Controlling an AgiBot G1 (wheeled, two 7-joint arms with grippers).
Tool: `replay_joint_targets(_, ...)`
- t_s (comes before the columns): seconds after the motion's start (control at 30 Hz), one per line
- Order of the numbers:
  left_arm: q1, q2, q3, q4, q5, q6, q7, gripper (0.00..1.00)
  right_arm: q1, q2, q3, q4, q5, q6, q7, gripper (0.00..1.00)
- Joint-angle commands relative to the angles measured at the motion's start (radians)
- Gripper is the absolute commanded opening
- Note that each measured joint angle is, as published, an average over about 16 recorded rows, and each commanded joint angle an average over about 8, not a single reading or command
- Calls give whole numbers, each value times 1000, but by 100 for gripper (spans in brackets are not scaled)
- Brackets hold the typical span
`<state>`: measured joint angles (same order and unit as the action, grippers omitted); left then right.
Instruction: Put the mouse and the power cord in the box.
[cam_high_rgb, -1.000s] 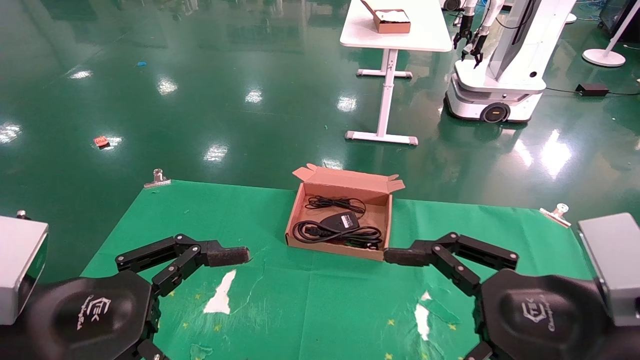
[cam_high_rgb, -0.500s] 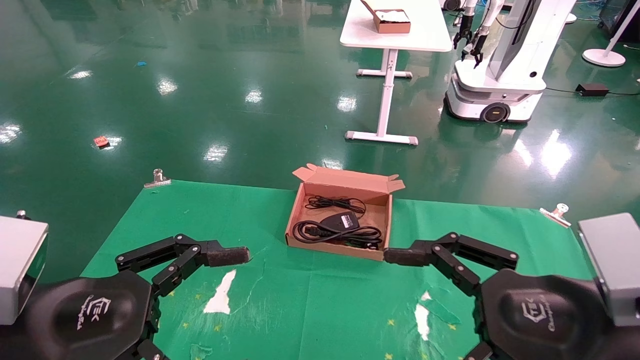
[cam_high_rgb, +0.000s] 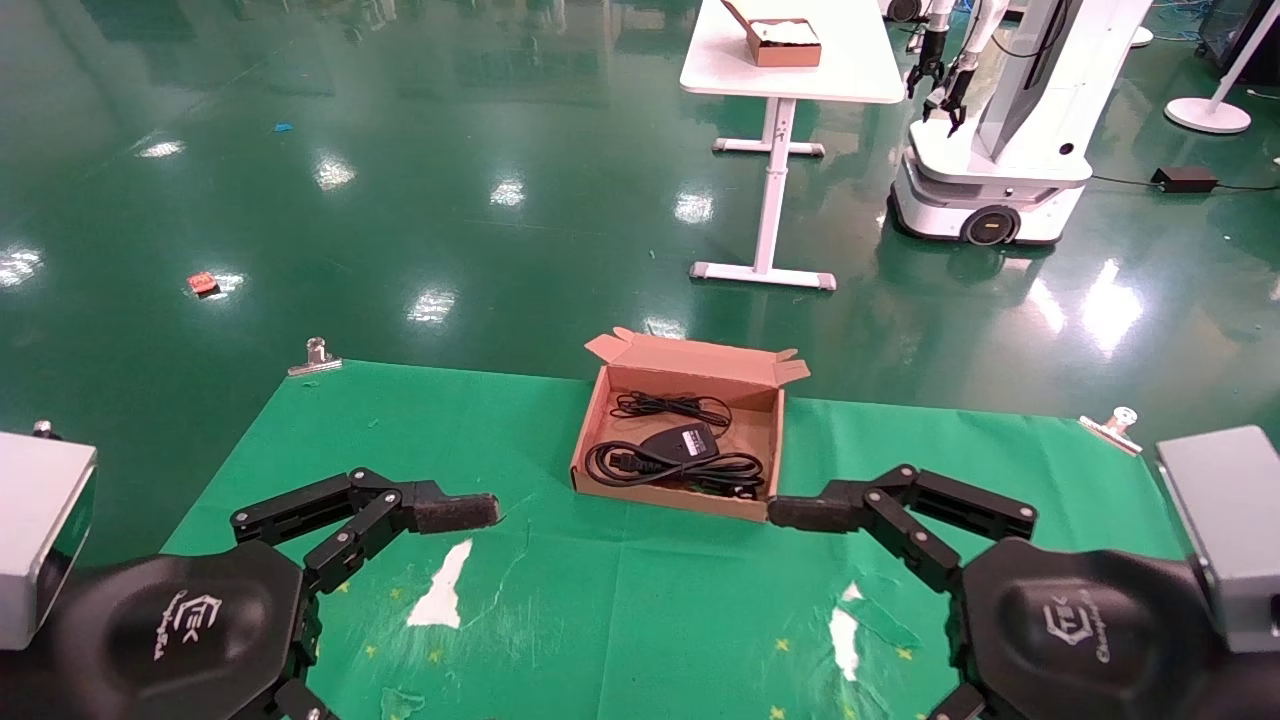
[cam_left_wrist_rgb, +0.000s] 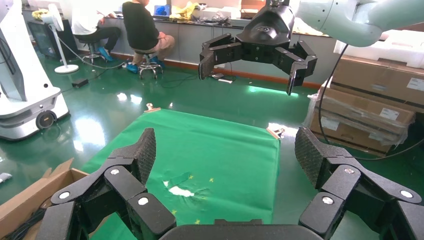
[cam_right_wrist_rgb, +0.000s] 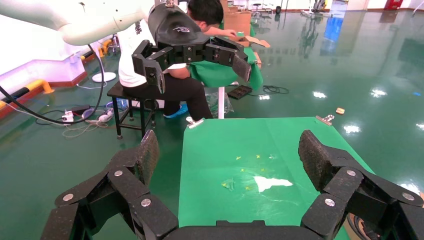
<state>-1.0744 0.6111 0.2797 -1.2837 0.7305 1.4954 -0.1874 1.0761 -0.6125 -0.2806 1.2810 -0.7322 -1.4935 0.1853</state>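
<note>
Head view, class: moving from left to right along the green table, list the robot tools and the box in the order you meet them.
left tool → box holding the mouse and power cord → right tool

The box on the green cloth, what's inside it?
The box holds the mouse, with its thin cable coiled toward the back, and the power cord bundled along the front. The cord overlaps the mouse, hiding part of it. Both end effectors hang open, empty.

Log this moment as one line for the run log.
mouse in box | power cord in box | left gripper open, idle | right gripper open, idle
</note>
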Motion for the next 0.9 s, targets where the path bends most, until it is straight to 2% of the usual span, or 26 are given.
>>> replay_joint_targets(0.03, 0, 0, 0, 0, 0, 0, 0, 100, 0, 0, 0, 0, 0, 0, 0, 100)
replay_joint_targets(0.9, 0, 0, 0, 0, 0, 0, 0, 100, 0, 0, 0, 0, 0, 0, 0, 100)
